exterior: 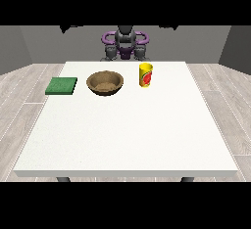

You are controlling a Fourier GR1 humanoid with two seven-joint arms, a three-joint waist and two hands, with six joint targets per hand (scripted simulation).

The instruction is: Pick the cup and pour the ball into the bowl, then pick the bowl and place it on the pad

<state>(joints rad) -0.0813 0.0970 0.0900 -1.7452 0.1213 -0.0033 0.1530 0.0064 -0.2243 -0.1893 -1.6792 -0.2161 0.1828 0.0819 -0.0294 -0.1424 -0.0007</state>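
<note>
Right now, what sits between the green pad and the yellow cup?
The brown bowl sits between the green pad and the yellow cup, touching neither, as the front view shows.

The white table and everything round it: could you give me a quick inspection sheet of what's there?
Surface: large white table, level.
Job's things: yellow cup with a red label upright; brown round bowl beside it, apart; flat green square pad at the view's left of the bowl. Ball not visible.
Clutter: nothing seen.
Hands: only their tips visible, at the view's top edge; the robot sits behind the far edge.
Cables: nothing seen.
Surroundings: pale plank floor, grey walls.
</note>
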